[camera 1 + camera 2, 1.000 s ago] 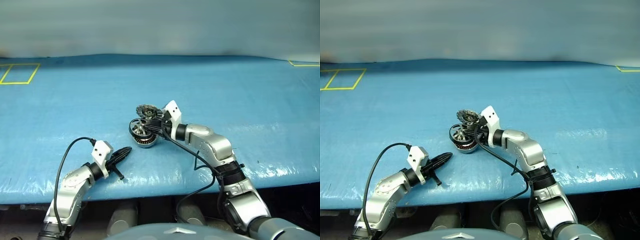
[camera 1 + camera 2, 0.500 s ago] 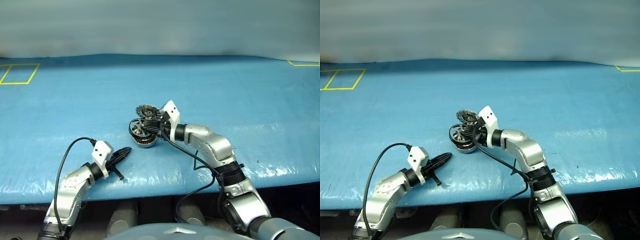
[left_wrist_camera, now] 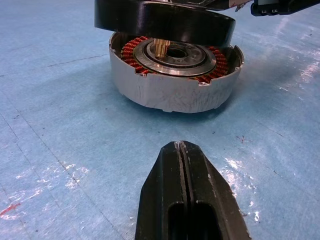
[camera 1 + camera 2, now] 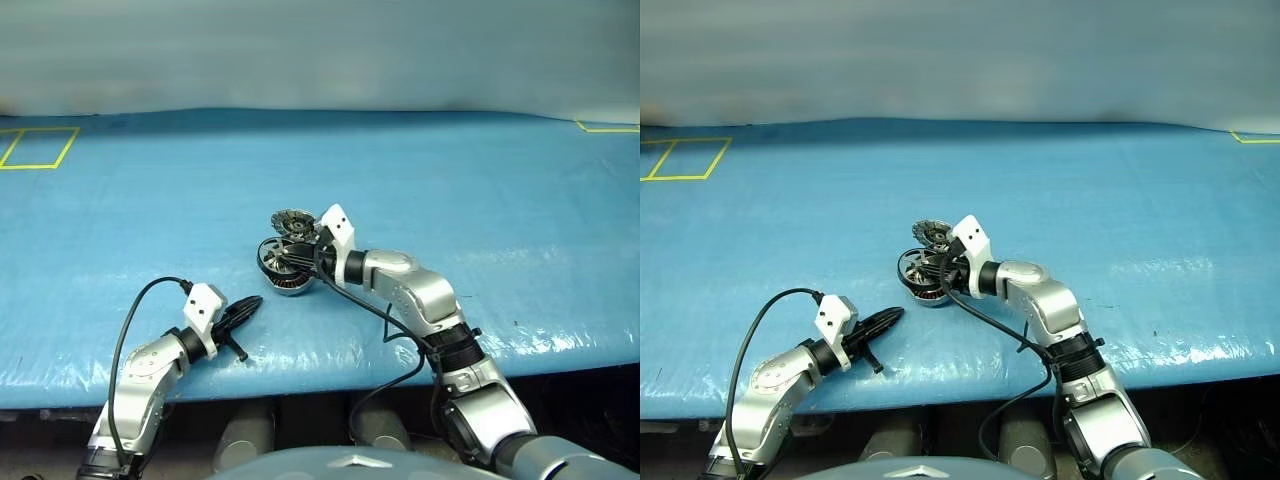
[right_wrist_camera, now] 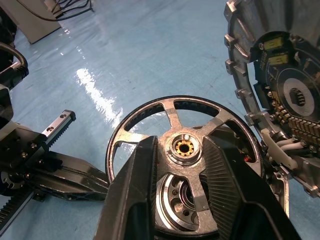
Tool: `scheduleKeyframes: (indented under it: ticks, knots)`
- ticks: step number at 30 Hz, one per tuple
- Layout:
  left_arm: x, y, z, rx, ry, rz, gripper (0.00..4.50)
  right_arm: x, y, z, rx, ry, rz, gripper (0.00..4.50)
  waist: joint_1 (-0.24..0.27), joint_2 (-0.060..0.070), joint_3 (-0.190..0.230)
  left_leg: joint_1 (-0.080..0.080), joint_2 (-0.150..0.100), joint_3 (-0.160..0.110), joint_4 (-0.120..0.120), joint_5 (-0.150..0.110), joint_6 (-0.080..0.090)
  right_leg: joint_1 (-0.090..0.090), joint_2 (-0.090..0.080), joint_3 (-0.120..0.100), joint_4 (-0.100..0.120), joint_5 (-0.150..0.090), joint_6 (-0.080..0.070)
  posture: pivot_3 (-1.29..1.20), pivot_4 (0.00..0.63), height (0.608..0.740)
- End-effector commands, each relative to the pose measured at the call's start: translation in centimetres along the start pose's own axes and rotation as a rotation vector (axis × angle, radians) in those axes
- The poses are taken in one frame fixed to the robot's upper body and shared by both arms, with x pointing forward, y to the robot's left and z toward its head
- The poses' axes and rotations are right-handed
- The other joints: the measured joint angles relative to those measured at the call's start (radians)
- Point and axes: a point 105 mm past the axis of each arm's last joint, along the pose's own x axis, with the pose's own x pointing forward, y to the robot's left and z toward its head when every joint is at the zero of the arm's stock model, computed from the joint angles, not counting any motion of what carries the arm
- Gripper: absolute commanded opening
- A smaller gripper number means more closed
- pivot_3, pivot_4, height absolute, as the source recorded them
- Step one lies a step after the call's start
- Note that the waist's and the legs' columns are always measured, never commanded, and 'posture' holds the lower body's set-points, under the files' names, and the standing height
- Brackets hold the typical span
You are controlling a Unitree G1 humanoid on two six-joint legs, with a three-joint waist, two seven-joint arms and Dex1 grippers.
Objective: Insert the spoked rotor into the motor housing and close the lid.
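Note:
The motor housing (image 3: 172,90), a grey cup ringed with copper windings, sits mid-table (image 4: 291,284). Its lid (image 4: 292,221) stands open behind it, dark inner face showing (image 5: 280,95). My right gripper (image 4: 300,258) is shut on the spoked rotor (image 5: 170,112), with a finger on each side of the hub. It holds the rotor (image 3: 165,22) just above the housing's mouth, slightly tilted. My left gripper (image 4: 250,302) rests shut on the table near the front edge. It points at the housing from a short way off (image 3: 181,146) and holds nothing.
The blue-covered table (image 4: 480,200) stretches wide on all sides. Yellow tape marks lie at the far left (image 4: 38,147) and far right (image 4: 605,127). The table's front edge (image 4: 330,375) runs just behind my left gripper.
The rotor in my right gripper now lies flatter and closer over the housing than a second ago. My left arm has not moved.

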Motion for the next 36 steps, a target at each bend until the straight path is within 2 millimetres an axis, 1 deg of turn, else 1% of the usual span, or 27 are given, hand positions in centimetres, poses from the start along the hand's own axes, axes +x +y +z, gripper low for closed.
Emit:
scheduleKeyframes:
  ticks: [1,8,12,15,20,26,36]
  knots:
    - [0.0,-0.1,1.0,0.036,-0.039,0.000,0.00,-0.1,0.3,1.2,-0.025,-0.037,0.014,0.39,0.000,0.000,0.000,0.000,0.000,0.000,0.000,0.000,0.000,0.000,0.000,0.000,0.000,0.000,0.000,0.00,0.150,0.740]
    - [0.1,-0.1,0.9,0.035,-0.038,-0.004,0.00,-0.9,0.6,2.5,-0.062,-0.077,0.018,0.36,0.000,0.000,0.000,0.000,0.000,0.000,0.000,0.000,0.000,0.000,0.000,0.000,0.000,0.000,0.000,0.00,0.150,0.740]
    - [0.1,-0.1,1.0,0.032,-0.043,-0.006,0.00,-1.4,1.0,2.7,-0.111,-0.064,0.029,0.36,0.000,0.000,0.000,0.000,0.000,0.000,0.000,0.000,0.000,0.000,0.000,0.000,0.000,0.000,0.000,0.00,0.150,0.740]
    - [0.2,-0.1,1.1,0.031,-0.046,-0.006,0.00,-1.4,1.2,2.6,-0.139,-0.049,0.034,0.36,0.000,0.000,0.000,0.000,0.000,0.000,0.000,0.000,0.000,0.000,0.000,0.000,0.000,0.000,0.000,0.00,0.150,0.740]
    - [0.2,-0.1,1.1,0.033,-0.045,-0.006,0.00,-1.2,1.1,1.5,-0.186,0.005,0.017,0.36,0.000,0.000,0.000,0.000,0.000,0.000,0.000,0.000,0.000,0.000,0.000,0.000,0.000,0.000,0.000,0.00,0.150,0.740]
    - [0.2,0.0,1.1,0.036,-0.045,-0.004,0.00,-0.8,0.9,1.4,-0.194,0.012,0.012,0.36,0.000,0.000,0.000,0.000,0.000,0.000,0.000,0.000,0.000,0.000,0.000,0.000,0.000,0.000,0.000,0.00,0.150,0.740]
    - [0.2,-0.1,1.0,0.034,-0.041,-0.001,0.00,-0.9,0.3,1.6,-0.209,0.009,-0.010,0.36,0.000,0.000,0.000,0.000,0.000,0.000,0.000,0.000,0.000,0.000,0.000,0.000,0.000,0.000,0.000,0.00,0.150,0.740]
